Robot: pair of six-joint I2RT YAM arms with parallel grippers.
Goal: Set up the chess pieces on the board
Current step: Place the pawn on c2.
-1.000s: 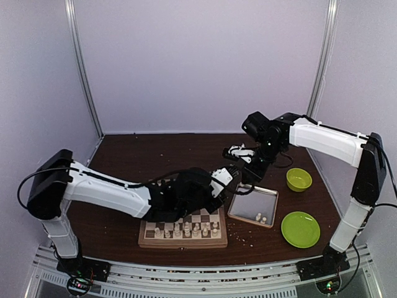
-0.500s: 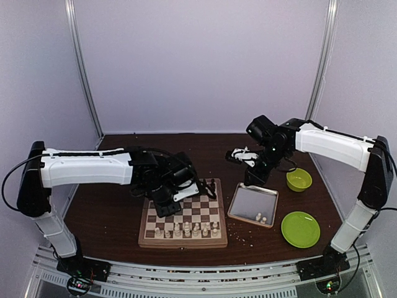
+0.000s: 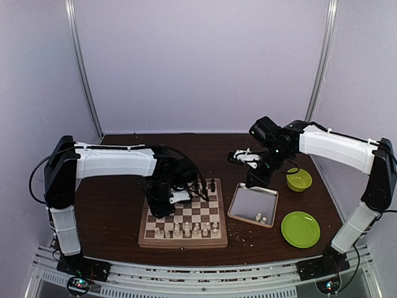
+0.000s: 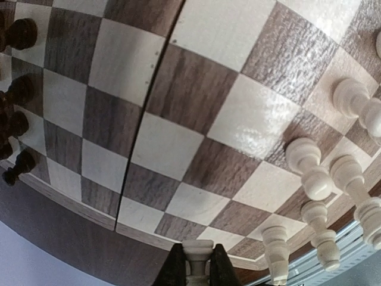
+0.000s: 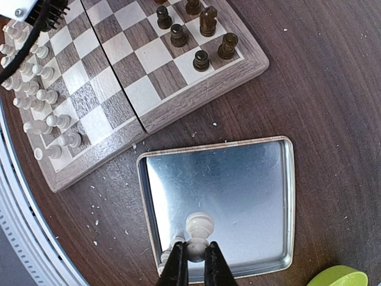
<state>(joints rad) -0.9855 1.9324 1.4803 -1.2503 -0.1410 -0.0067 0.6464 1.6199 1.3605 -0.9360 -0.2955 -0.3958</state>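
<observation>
Two arms bend inward, wrists down: left tool (image 4: pixel 196 273) pinches a cream piece (image 4: pixel 197 253) over the board's (image 4: pixel 238 119) left side; right tool (image 5: pixel 193 265) pinches a second piece (image 5: pixel 198 229) above the tray (image 5: pixel 250 179).

Pale lilac walls (image 3: pixel 198 62) enclose a dark brown table (image 3: pixel 115 220)

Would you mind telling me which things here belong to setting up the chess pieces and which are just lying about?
Job: chessboard; cream-white chess pieces, one pinched in the left gripper, one in the right gripper; metal tray holding more.
Lying about: green bowl; green plate; pale crumbs.
</observation>
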